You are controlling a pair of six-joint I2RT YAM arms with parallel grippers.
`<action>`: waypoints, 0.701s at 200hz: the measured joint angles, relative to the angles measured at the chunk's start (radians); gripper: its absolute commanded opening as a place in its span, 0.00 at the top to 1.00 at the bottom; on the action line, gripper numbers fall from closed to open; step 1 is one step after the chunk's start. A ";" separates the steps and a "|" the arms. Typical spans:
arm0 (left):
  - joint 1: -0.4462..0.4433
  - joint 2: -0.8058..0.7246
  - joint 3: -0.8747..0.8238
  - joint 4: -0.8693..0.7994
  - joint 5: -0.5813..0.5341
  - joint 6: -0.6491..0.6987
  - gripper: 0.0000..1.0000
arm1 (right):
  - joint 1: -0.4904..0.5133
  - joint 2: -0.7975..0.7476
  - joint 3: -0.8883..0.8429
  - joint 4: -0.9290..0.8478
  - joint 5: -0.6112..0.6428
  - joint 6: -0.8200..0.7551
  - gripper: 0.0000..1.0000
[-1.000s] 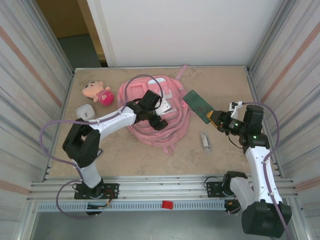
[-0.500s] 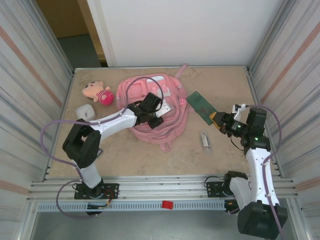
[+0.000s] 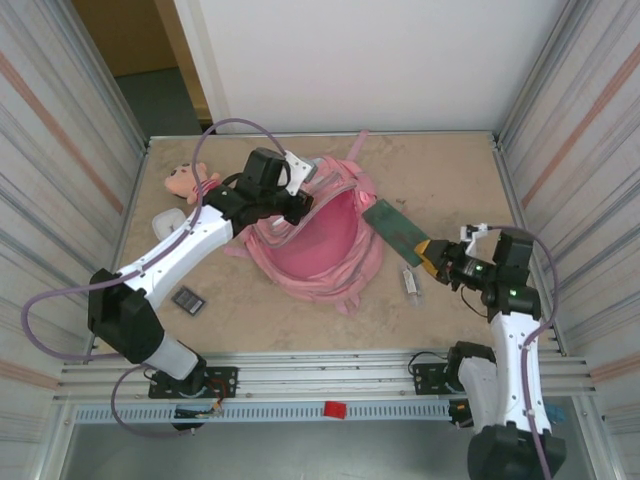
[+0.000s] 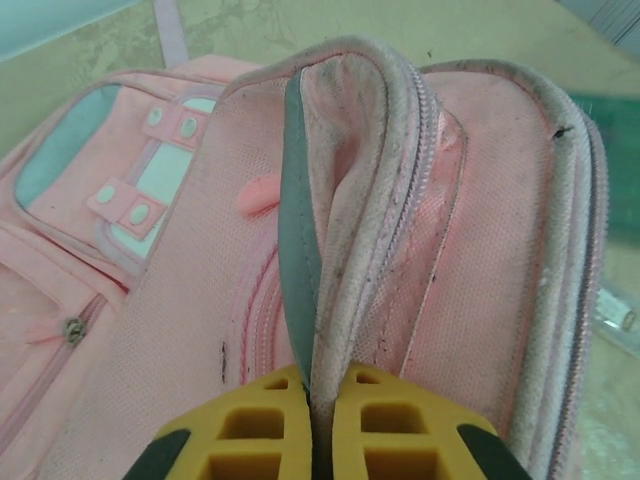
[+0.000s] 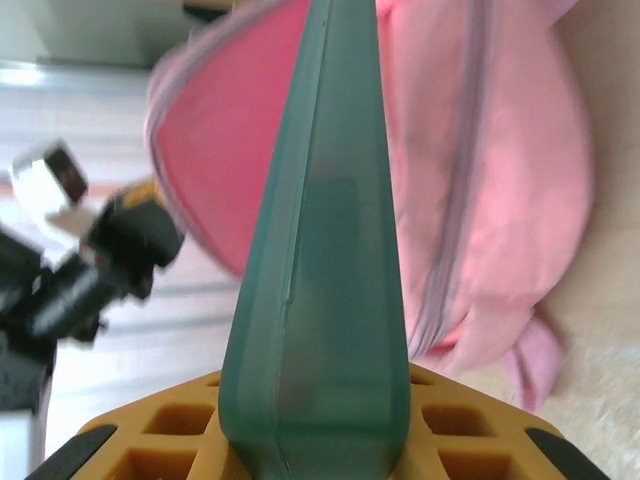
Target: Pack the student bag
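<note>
The bag (image 3: pixel 322 262) lies mid-tabletop (image 3: pixel 450 170) with its mouth gaping wide. The left jaws are clamped on its zip rim at the far-left edge and hold it raised. The right jaws grip one end of a flat green case (image 3: pixel 393 228), just right of the bag.

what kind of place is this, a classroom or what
Probably a robot lab test cell: a table boxed in by ribbed metal panels, an aluminium rail carrying two arm bases, and staged props like the student bag and plush doll.
</note>
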 measured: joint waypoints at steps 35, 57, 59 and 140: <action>0.016 0.013 0.049 -0.034 0.031 -0.074 0.98 | 0.277 -0.042 -0.074 0.144 0.120 0.172 0.77; 0.022 0.032 0.077 -0.038 0.049 -0.121 0.99 | 0.423 -0.018 -0.122 0.259 0.253 0.286 0.76; 0.022 0.034 0.079 -0.038 0.051 -0.125 0.99 | 0.437 -0.013 -0.125 0.270 0.269 0.298 0.76; 0.024 0.059 0.096 -0.031 0.095 -0.192 0.99 | 0.784 0.488 -0.101 0.787 0.669 0.510 0.78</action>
